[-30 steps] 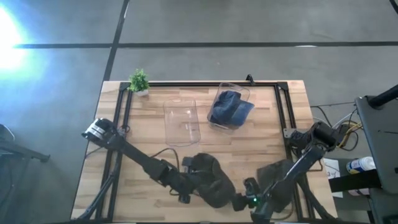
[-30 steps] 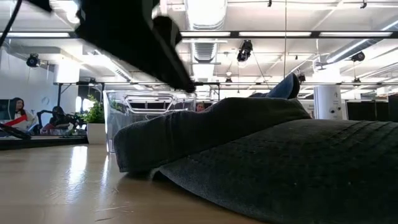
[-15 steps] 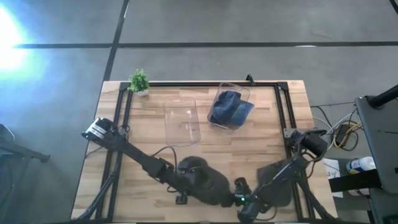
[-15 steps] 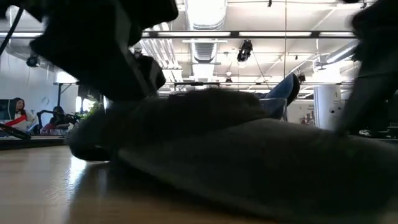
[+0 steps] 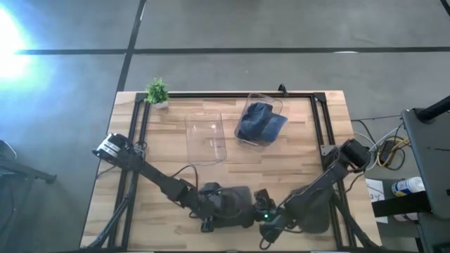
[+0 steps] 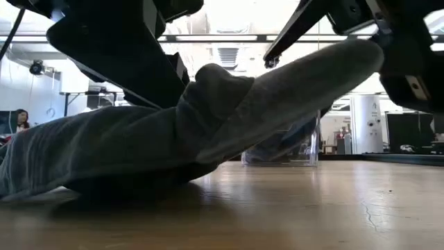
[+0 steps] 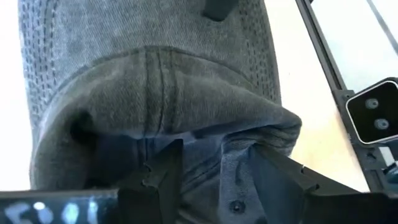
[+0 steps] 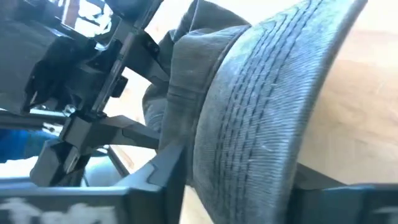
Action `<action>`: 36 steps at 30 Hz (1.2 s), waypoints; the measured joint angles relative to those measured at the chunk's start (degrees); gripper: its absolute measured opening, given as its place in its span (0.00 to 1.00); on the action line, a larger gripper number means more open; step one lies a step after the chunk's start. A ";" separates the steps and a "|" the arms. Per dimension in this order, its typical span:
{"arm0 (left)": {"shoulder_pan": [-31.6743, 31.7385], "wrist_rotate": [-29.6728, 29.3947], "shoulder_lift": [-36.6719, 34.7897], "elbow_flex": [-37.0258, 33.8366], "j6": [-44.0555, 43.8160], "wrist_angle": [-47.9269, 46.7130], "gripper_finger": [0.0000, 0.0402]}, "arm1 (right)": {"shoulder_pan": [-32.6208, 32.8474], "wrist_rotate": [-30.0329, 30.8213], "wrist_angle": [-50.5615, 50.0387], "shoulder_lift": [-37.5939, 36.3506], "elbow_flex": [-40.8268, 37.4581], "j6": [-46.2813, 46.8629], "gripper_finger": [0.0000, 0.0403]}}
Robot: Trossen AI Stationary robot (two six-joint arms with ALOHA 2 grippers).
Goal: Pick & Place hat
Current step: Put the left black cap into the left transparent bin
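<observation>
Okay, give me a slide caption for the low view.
The left gripper holds a dark grey hat at the table, its brim lifted, the right gripper closing on it; a clear container stands behind.

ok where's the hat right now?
High view: the grey hat lies at the table's near edge, just left of centre, held by the left gripper with the right gripper closing on the brim, below the empty clear bin.
</observation>
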 joint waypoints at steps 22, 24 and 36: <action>-13.83 -32.44 -23.56 20.71 -10.08 -33.62 0.44 | -5.73 7.67 -1.46 -22.60 8.87 -44.46 0.03; -15.42 -36.04 -25.28 20.56 -10.45 -34.78 0.44 | -8.83 7.59 -3.01 -24.03 10.24 -47.86 0.03; -18.36 -43.92 -29.33 20.42 -36.57 -61.85 0.44 | -37.94 -27.75 -7.60 -16.32 10.44 -48.66 0.03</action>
